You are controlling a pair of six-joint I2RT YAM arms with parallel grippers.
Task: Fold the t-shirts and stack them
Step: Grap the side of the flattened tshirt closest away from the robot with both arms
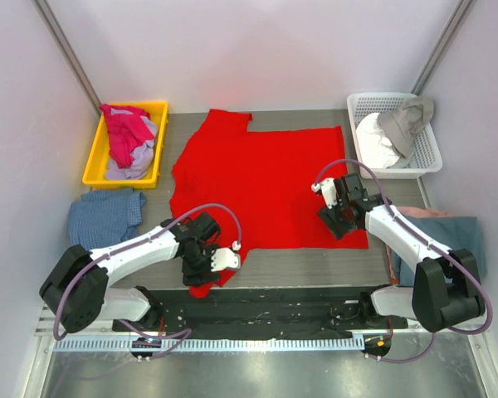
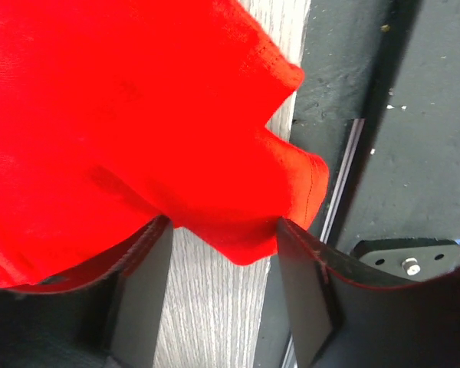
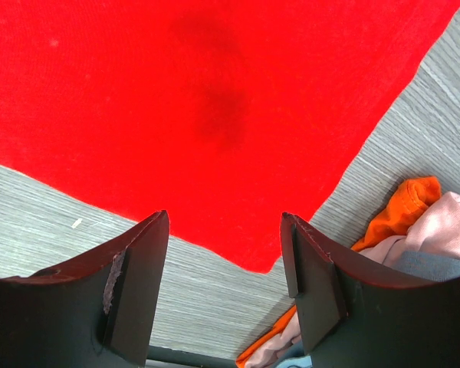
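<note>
A bright red short-sleeved t-shirt (image 1: 257,178) lies spread flat across the middle of the table. My left gripper (image 1: 203,265) is at its near left sleeve by the table's front edge. In the left wrist view the sleeve's corner (image 2: 238,230) hangs between the tips of the left gripper (image 2: 222,226), whose jaws stand apart. My right gripper (image 1: 336,222) hovers over the shirt's near right corner. In the right wrist view the right gripper (image 3: 224,218) is open, with the red hem corner (image 3: 264,257) lying flat between the fingers.
A yellow bin (image 1: 95,153) at the back left holds pink and lavender shirts. A white basket (image 1: 432,153) with grey and white cloth stands at the back right. A blue checked cloth (image 1: 106,215) lies left; a teal, pink and orange pile (image 1: 456,232) lies right.
</note>
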